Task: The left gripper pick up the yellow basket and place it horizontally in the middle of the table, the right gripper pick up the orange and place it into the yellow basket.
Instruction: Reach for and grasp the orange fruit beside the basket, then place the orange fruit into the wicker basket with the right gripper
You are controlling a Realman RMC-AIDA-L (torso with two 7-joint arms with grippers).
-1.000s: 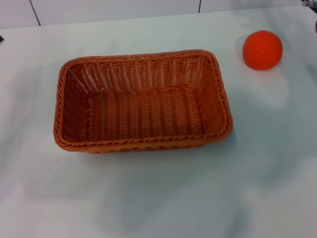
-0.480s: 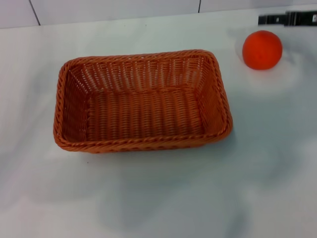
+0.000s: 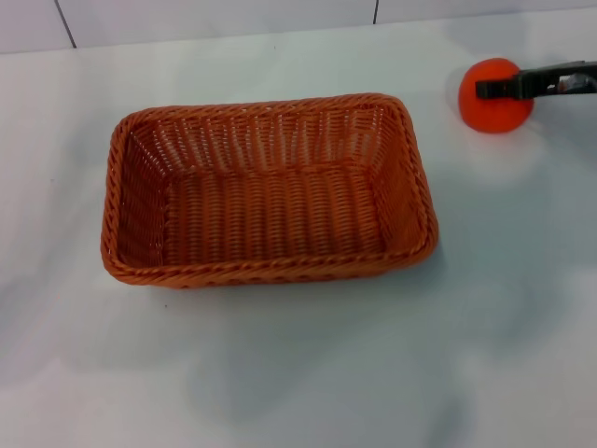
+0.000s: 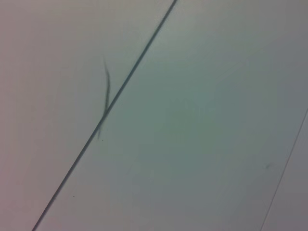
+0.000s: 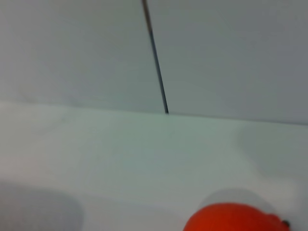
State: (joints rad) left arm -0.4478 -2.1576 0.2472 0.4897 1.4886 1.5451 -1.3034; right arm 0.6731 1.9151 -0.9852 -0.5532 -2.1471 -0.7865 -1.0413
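The basket [image 3: 270,191], orange-brown woven wicker, sits lengthwise across the middle of the white table [image 3: 298,373] and is empty. The orange [image 3: 494,112] rests on the table at the far right, apart from the basket. My right gripper [image 3: 499,88] shows as a thin black bar that comes in from the right edge and lies across the top of the orange. The orange also shows at the edge of the right wrist view [image 5: 231,219]. My left gripper is out of view.
A white tiled wall with dark seams [image 3: 63,23] runs along the table's far edge. The left wrist view shows only a plain pale surface with a dark seam [image 4: 106,110].
My right gripper has moved down and to the left, from behind the orange to across its top. The basket and the orange have not moved.
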